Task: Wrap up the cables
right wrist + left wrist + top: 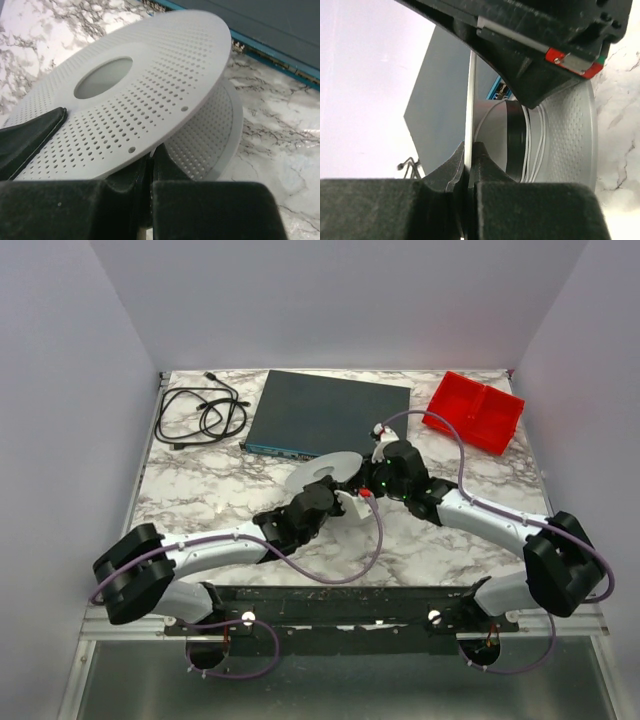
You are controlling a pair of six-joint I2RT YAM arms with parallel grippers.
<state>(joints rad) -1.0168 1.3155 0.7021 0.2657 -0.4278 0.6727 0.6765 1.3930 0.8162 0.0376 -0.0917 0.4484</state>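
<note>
On the marble table [200, 490] the white spool [325, 470] is tilted between both arms, left gripper [468, 165] clamped on one disc's rim, right gripper [150, 170] pinched shut beneath the same disc's edge, the thin wire [532, 145] coiled round the hub between them

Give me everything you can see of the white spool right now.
The spool is pale grey, plastic-looking: two round flanges perforated with small holes, a large central hole, a dark-banded hub between. It sits tilted near the dark flat box. Thin white cable lies in a few turns round the hub. The left claw pinches one flange's edge; the right claw is shut at a rim.
</note>
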